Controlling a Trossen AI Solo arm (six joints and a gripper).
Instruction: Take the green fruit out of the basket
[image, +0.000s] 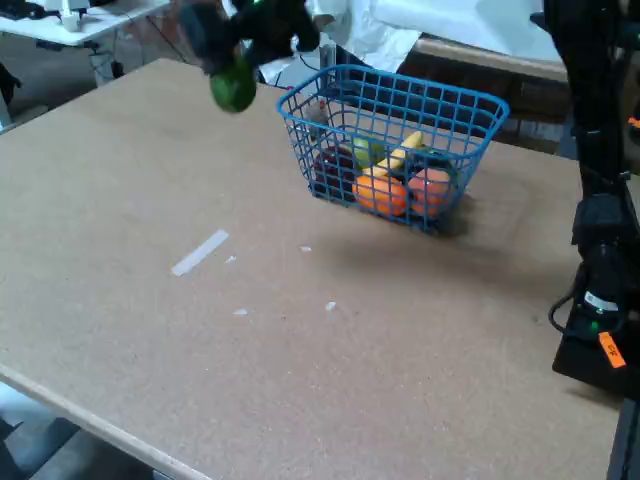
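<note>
fingers (232, 62) – blurred, gripping green fruit (233, 90) | basket (340, 90) – fruit clear of it, left

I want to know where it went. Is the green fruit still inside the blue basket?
No, the green fruit hangs in the pincer above the table, left of the basket.

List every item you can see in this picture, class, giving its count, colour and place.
basket: one, blue wire, on the table, upper centre-right.
green fruit: one, dark green, held in the air left of the basket.
orange fruit: one, orange, front of the basket.
pinkish fruit: one, pinkish-red, beside the orange fruit.
banana: one, yellow, in the basket.
pale piece: one, yellow-green, in the basket.
dark fruit: one, deep red, in the basket's left.
tape: one strip, white, left-centre of the table.
table: one, tan.
end effector: one, black, blurred, gripping the green fruit.
arm base: one, black, right edge.
</note>
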